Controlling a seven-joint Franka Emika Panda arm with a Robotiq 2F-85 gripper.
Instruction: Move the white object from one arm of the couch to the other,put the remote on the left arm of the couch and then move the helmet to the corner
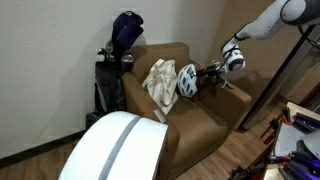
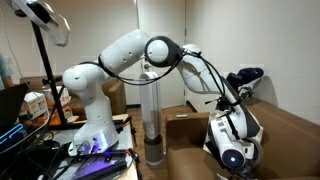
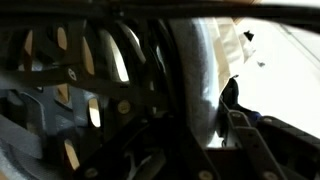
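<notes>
White shell and black webbing crowd my wrist view, so the helmet (image 3: 200, 70) is hard against the camera. In an exterior view it is at 3 o'clock of the white cloth (image 1: 158, 80) on the brown couch (image 1: 200, 125), with the gripper (image 1: 208, 75) at its 3 o'clock edge. The claw is clamped, most likely on the helmet. If I only have 1 strap, the helmet could swing, slip free, or drag the cloth.

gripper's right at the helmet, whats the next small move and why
Probably keep the jaws closed on the helmet and carry on moving it. In an exterior view the gripper is pressed up to the helmet, which it holds over the couch, and the wrist view is filled with its vented shell. The jaws are already shut, most likely on the helmet.
</notes>
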